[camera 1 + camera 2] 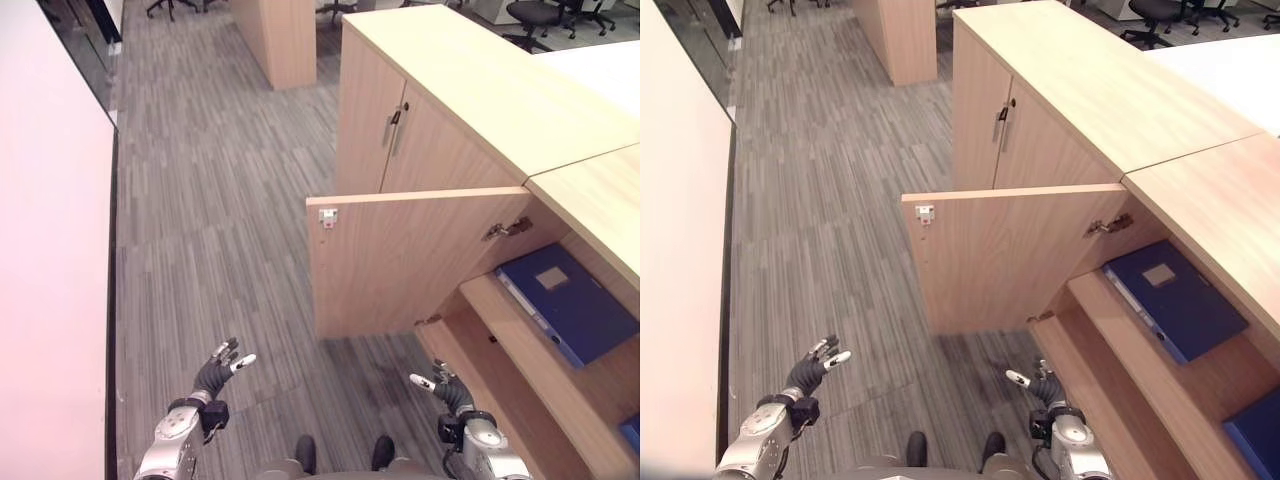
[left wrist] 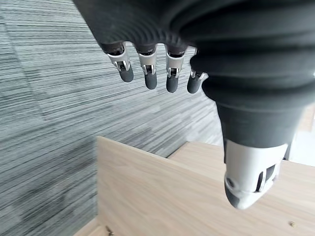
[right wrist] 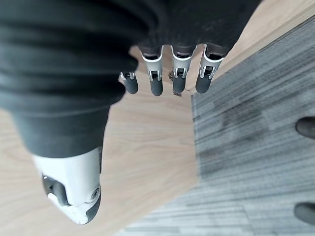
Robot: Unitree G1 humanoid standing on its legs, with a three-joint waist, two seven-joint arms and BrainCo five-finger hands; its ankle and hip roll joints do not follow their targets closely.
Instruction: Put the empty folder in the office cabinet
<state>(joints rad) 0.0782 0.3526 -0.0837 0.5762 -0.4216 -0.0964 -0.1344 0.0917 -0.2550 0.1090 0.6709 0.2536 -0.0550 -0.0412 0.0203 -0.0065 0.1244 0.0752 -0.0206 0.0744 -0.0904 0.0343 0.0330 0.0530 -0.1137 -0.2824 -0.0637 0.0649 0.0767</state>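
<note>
A dark blue folder (image 1: 565, 300) lies flat on the upper shelf (image 1: 520, 345) of the open wooden cabinet (image 1: 480, 110) at the right. The cabinet door (image 1: 400, 260) stands swung out toward the aisle. My left hand (image 1: 218, 370) hangs low at the lower left over the carpet, fingers straight and holding nothing. My right hand (image 1: 445, 388) is low at the lower right beside the cabinet's bottom shelf, also open and holding nothing. In the wrist views the left hand's fingers (image 2: 147, 66) and the right hand's fingers (image 3: 167, 73) are relaxed.
Grey striped carpet (image 1: 220, 200) runs ahead. A white wall (image 1: 50, 260) borders the left. Another blue folder (image 1: 1260, 435) lies on the upper shelf at the far right. A wooden partition (image 1: 280, 40) and office chairs (image 1: 535, 15) stand at the back.
</note>
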